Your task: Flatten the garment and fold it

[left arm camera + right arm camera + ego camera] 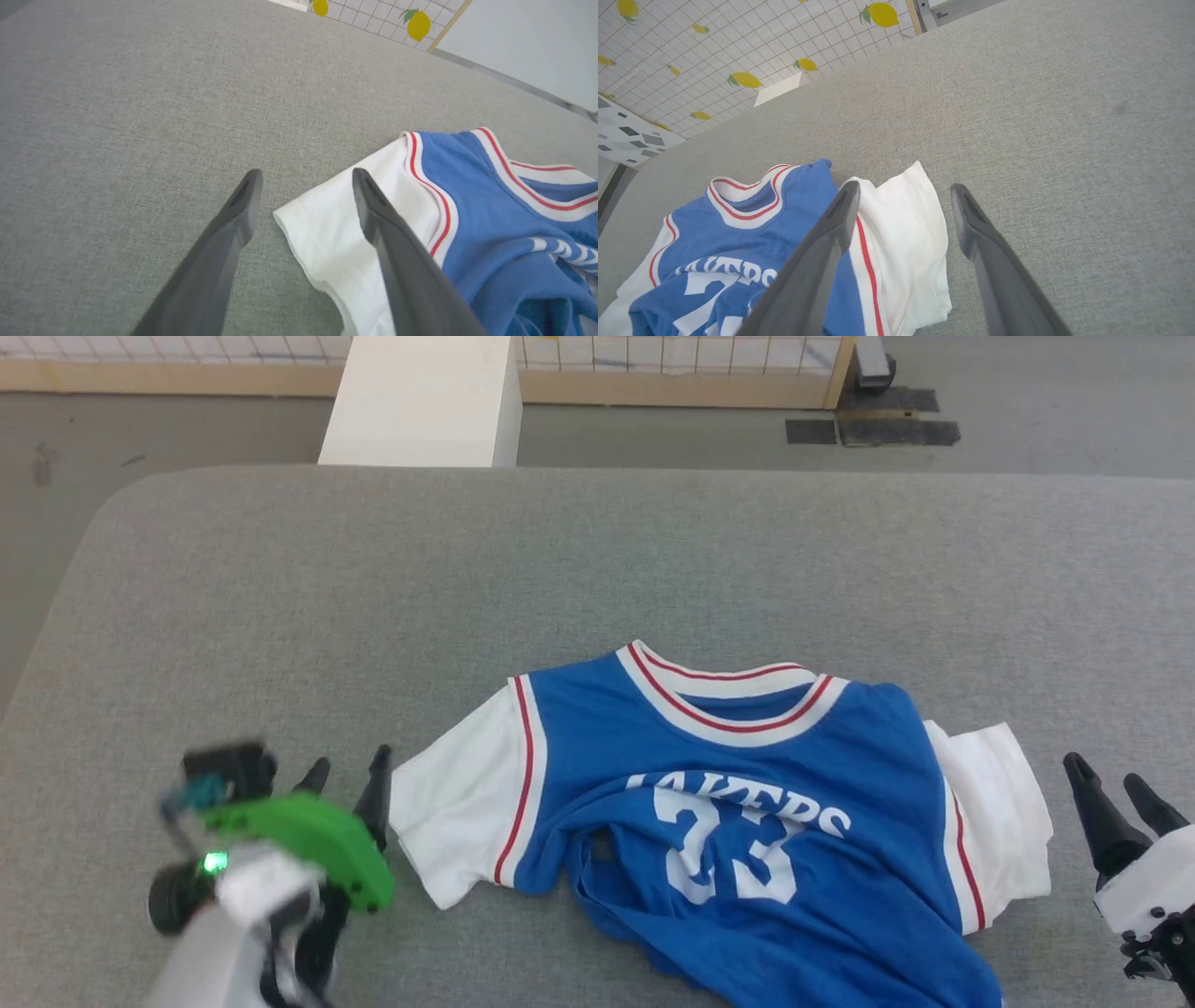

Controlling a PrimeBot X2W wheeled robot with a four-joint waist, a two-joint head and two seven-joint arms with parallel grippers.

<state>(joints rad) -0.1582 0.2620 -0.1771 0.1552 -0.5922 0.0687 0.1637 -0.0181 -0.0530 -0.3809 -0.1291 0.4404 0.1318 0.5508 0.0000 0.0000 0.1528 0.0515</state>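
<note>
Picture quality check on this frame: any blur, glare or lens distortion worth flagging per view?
Head view: flat, even light, no glare; the garment is sharp, the left gripper and its green housing blurred. Left wrist view: its near fingers soft, garment crisp. Right wrist view: wall tile lines bow from the wide lens; right gripper soft-edged.

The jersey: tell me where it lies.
The jersey lies front up on the grey padded surface, lower centre-right in the head view, between the left gripper and the right gripper.
</note>
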